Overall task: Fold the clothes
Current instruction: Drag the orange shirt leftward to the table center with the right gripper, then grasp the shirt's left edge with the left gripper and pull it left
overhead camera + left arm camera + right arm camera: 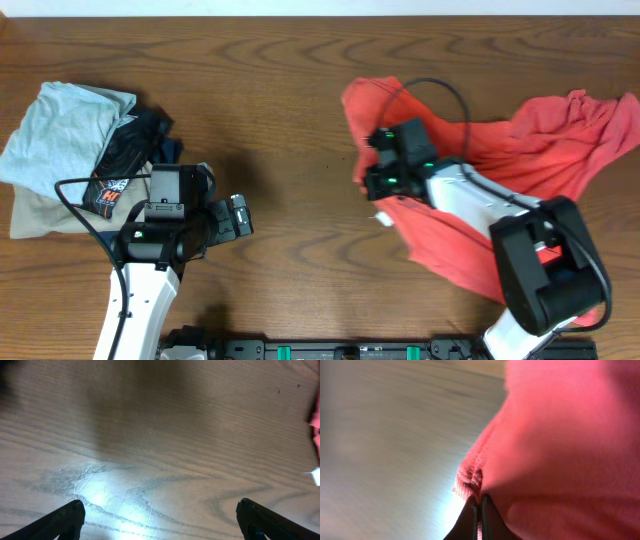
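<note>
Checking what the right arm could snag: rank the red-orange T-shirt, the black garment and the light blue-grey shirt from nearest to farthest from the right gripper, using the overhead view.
1. red-orange T-shirt: on the right side, its edge pinched in the right gripper.
2. black garment: across the table, in the left pile.
3. light blue-grey shirt: far left, beyond the black garment.

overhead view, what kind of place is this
Likely a robot lab bench for laundry practice: left arm and right arm at a wooden table, a crumpled red-orange T-shirt, a pile of other garments.
</note>
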